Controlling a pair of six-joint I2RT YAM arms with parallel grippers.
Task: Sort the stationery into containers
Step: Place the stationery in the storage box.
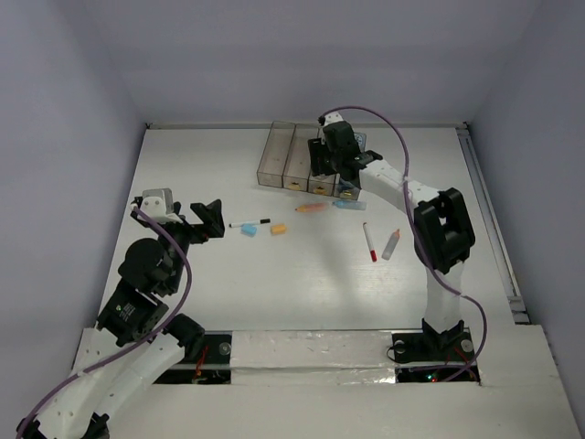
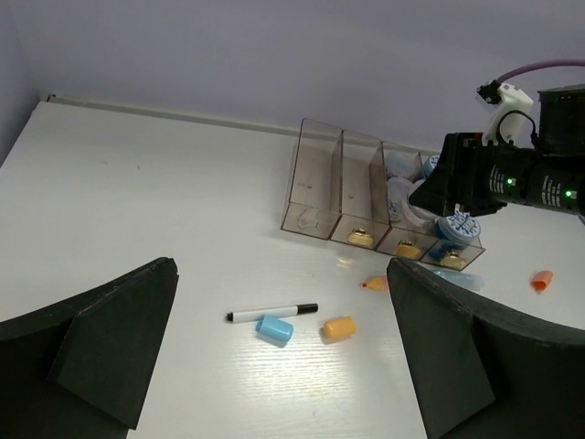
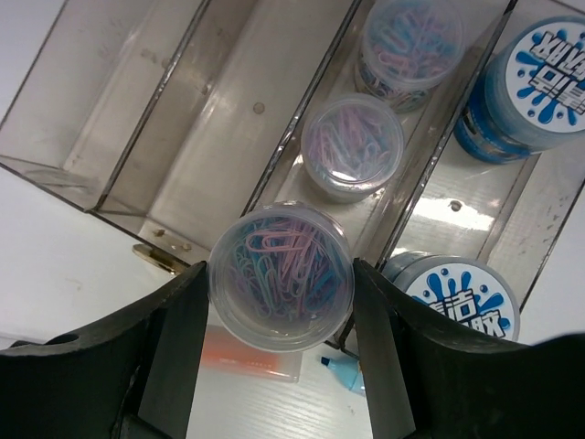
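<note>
Two clip jars [image 3: 352,146] sit in the third bin [image 3: 288,137]; right pincer [image 3: 280,302] grips another jar [image 3: 280,274], so lower it straight into the near gap; left pincer [image 2: 283,366] gapes idle.

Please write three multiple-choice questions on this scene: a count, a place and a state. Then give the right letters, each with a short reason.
1. How many of the four bins are empty?
A. none
B. three
C. two

2. Where is the black and white pen?
A. in a bin
B. flat on the table, beside the blue eraser
C. upright against the bins

3. What is the state of the right gripper?
A. shut on a clear jar of paper clips
B. open and empty
C. shut on a pen

1 C: the two leftmost bins show bare floors.
2 B: the top view shows it lying by the blue eraser.
3 A: the jar sits clamped between its fingers.
</note>
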